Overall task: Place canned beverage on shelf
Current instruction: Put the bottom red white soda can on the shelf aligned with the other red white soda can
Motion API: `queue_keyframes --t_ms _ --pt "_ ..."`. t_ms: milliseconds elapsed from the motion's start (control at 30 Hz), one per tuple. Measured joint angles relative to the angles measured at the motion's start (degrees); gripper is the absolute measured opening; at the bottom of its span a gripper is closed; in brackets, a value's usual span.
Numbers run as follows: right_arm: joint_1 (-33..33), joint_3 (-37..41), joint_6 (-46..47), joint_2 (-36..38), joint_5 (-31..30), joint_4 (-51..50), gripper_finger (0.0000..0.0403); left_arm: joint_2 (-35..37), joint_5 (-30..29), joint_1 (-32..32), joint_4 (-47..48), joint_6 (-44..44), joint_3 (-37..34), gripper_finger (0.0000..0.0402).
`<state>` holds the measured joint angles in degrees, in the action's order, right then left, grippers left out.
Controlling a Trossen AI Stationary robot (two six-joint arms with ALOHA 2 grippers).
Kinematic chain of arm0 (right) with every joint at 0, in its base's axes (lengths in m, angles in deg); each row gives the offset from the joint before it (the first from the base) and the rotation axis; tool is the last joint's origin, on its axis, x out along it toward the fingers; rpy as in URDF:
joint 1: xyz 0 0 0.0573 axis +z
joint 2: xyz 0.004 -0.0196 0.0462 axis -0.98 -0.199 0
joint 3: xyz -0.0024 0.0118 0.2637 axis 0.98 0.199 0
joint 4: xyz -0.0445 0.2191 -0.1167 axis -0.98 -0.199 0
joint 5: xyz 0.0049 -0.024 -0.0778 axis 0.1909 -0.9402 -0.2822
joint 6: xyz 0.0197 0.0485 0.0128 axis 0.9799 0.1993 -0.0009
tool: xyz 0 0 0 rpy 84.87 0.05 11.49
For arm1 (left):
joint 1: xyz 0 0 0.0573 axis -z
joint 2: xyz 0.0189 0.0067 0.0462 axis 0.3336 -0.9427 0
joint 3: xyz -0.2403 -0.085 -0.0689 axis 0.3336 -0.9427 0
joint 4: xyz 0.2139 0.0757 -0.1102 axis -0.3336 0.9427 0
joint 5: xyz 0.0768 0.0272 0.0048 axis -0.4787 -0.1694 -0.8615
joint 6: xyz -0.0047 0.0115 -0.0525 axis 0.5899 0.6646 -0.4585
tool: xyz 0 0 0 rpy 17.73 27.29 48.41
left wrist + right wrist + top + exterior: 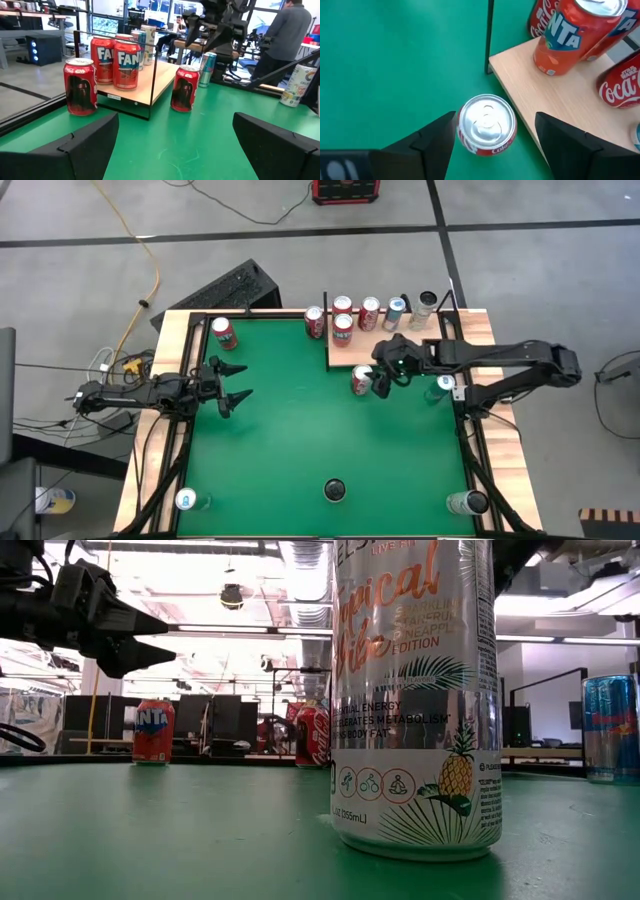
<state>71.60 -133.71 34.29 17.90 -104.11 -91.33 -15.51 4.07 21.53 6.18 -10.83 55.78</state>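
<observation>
Left tool [236,383]: fingers spread wide, holding nothing; hangs over the left part of the green bench [280,440], well apart from the shelf. Waiting.

Fanta can [222,333]: upright, far-left corner of the bench, just beyond the left tool.

Loose cola can [315,322]: upright on the green, just left of the shelf's far-left post.

Shelf [352,358]: pale wood-grain board with thin black posts, at the far edge of the bench, right of centre. Its far row carries a Fanta can [572,35] and a red cola can [625,90], with other cans beside them; the near strip of board is bare.

Red cola can, task item [485,124]: upright on the green bench, long axis vertical, silver top facing up. It stands just off the shelf's near edge, by its near-left post [489,35]; not yet on the board. The left wrist view confirms this, with the can's base on the green beside the raised board.

Right tool [490,145]: directly above this can, one finger on each side; fingers apart with clear gaps to the can, so no grip. The right arm is far nearer than the left.

Judgement: the bare board lies beyond and slightly right of the can, and one step higher. Placing the can calls for closing on it, lifting it clear of the board's edge, then a short carry toward the far side, clear of the post.

Blue can [444,385]: on the green, right of the right tool.
</observation>
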Motion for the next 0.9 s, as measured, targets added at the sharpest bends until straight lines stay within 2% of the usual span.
queue_keyframes --t_ms 533,900 --pt "-0.4 0.0 -3.8 -2.1 0.6 1.1 0.0298 0.0 0.0 0.0 0.0 0.0 0.0 0.0377" --pt "-0.9 0.1 -3.8 -3.1 1.7 0.6 0.037 0.0 0.0 0.0 0.0 0.0 0.0 0.0377"
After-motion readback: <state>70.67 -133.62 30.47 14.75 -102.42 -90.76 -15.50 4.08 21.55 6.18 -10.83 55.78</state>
